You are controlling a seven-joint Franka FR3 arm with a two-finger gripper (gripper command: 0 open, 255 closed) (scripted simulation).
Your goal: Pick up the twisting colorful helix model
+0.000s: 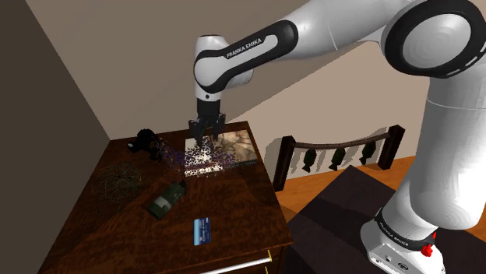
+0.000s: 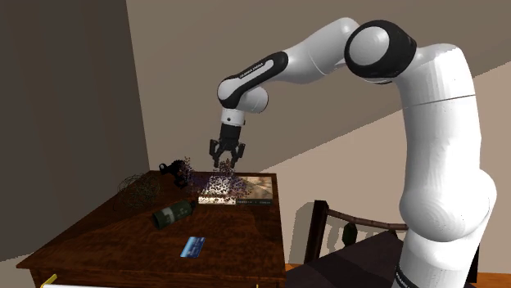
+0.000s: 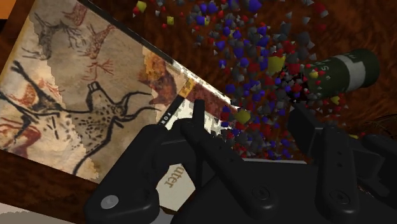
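Approach step: gripper above the helix model, nothing held.
Shoulder view: gripper (image 1: pixel 207 134) hangs over helix model (image 1: pixel 204 159), at the book's (image 1: pixel 245 144) 9 o'clock edge. Second exterior view: helix model (image 2: pixel 219 185) at the gripper's (image 2: pixel 227 159) 6 o'clock. Wrist view: spread fingers (image 3: pixel 305 133) flank it untouched. Next, probably: descend, close.

Soft light is coming from above, brightening the top of the white arm (image 1: pixel 343 35) and leaving its underside greying. The dark bench (image 1: pixel 241 222) is lying dim, carrying a faint sheen. In the wrist view the book cover (image 3: pixel 70 95) is showing bright, the black end effector (image 3: pixel 248 111) is catching dull grey highlights, and outlines are rendering crisp
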